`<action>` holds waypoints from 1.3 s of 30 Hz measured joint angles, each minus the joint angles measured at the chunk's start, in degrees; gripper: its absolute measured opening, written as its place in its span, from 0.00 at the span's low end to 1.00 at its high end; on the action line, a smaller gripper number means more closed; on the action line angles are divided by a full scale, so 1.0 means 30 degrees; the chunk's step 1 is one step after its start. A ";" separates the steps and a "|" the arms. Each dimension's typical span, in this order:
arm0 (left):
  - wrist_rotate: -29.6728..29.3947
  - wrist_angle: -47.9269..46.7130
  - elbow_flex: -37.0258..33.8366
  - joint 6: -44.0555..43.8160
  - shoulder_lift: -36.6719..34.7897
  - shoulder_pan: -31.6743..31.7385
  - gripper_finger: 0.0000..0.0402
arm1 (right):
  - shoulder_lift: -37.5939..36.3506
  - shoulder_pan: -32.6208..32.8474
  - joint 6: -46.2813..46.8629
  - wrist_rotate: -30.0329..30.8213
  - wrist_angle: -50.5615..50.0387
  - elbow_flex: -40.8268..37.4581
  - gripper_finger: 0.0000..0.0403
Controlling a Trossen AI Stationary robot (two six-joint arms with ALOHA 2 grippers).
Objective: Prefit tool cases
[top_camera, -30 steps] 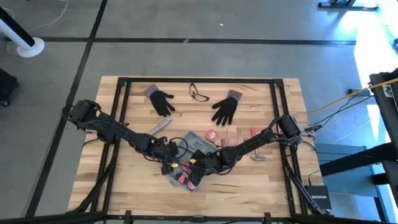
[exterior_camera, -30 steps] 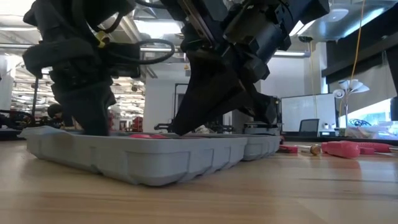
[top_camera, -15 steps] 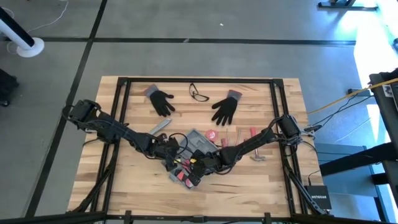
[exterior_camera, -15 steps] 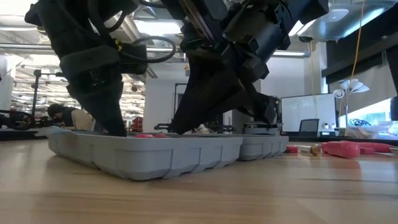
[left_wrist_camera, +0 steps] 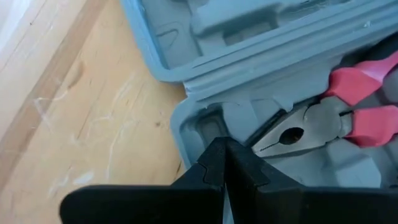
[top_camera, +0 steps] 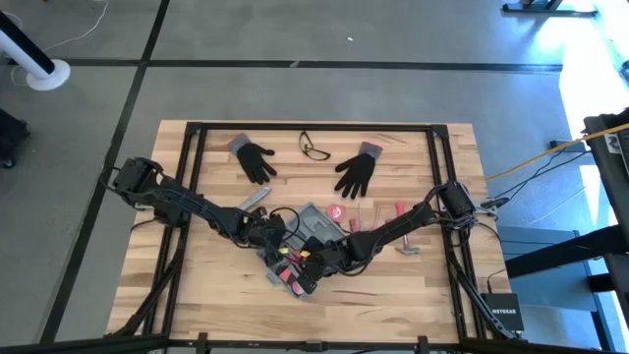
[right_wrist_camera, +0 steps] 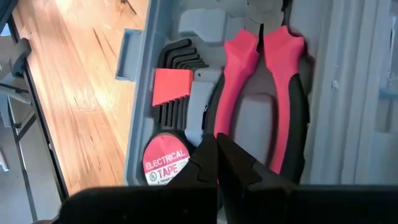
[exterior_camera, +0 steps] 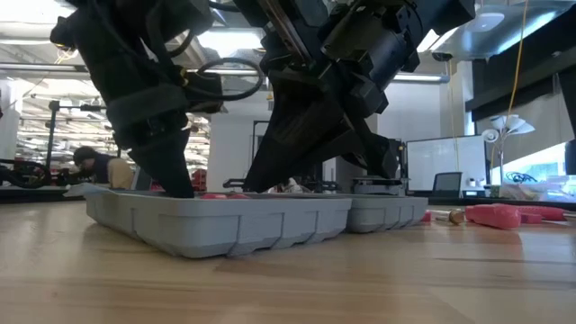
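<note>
The tool case [top_camera: 300,246] lies open near the middle of the table [top_camera: 197,295], both halves flat on the wood. The left end effector [left_wrist_camera: 224,163] has its fingers closed together, holding nothing, with the tips at the inner corner of one half, beside the pliers [left_wrist_camera: 323,121] seated in their recess. The right end effector [right_wrist_camera: 216,152] is likewise fully closed and empty, with its tips over the same half between the roll of electrical tape [right_wrist_camera: 165,165], the hex key set [right_wrist_camera: 177,81] and the red-handled pliers.
</note>
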 joint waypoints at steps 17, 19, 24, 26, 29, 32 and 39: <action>-0.0018 0.0118 -0.0755 -1.1193 -0.0025 -0.5852 0.00 | 0.0512 -0.0044 -0.0470 -0.0230 -0.0054 0.0073 0.00; -0.0538 0.0792 -0.0807 -1.2783 -0.0018 -0.6268 0.00 | 0.0561 -0.0139 -0.0481 -0.0281 -0.0003 0.0073 0.00; -0.2175 0.2375 -0.0917 -1.4721 0.0098 -0.6696 0.00 | 0.0561 -0.0666 -0.1286 -0.1180 0.0023 0.0066 0.00; -0.2283 0.3256 -0.0925 -1.4856 0.0287 -0.6696 0.00 | 0.0580 -0.1042 -0.2246 -0.1909 0.0279 0.0025 0.00; -0.2405 0.5030 -0.0925 -1.4883 0.0842 -0.6744 0.00 | 0.0707 -0.1600 -0.3394 -0.2663 0.0646 0.0015 0.00; -0.2254 0.6591 -0.0881 -1.5043 0.1486 -0.6936 0.00 | 0.0750 -0.1983 -0.3732 -0.3572 0.0771 0.0015 0.00; -0.1689 0.6977 -0.0801 -1.4347 0.1646 -0.6921 0.00 | -0.0071 -0.1464 -0.4266 -0.3307 0.0959 -0.0029 0.00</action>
